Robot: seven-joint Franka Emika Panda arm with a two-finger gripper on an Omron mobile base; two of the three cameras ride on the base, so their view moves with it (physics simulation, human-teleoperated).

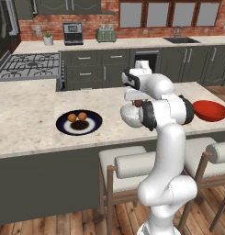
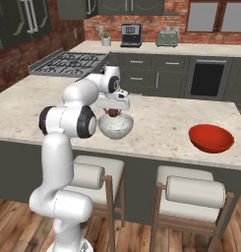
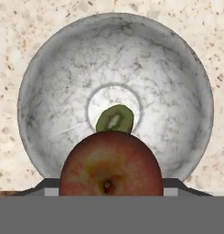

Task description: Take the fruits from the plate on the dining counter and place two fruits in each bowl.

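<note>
My gripper (image 1: 138,103) is shut on the dark red-brown fruit (image 3: 109,162) and holds it just above the mottled grey-white bowl (image 3: 45,77) on the dining counter (image 1: 26,114). The dull green fruit (image 3: 115,119) lies at that bowl's bottom, partly behind the held fruit. In the right base view the red-brown fruit (image 2: 112,112) hangs over the grey-white bowl (image 2: 115,128). Two orange fruits (image 1: 77,117) rest on the dark plate (image 1: 63,125), left of the arm. The red bowl (image 1: 210,110) stands to the right with nothing showing inside it.
Two padded stools (image 1: 127,167) stand against the counter's near side under the arm. Behind the counter are a stove (image 1: 29,64), dark cabinets and an oven (image 2: 206,78). Bare stone lies between the grey-white bowl and the red bowl (image 2: 211,138).
</note>
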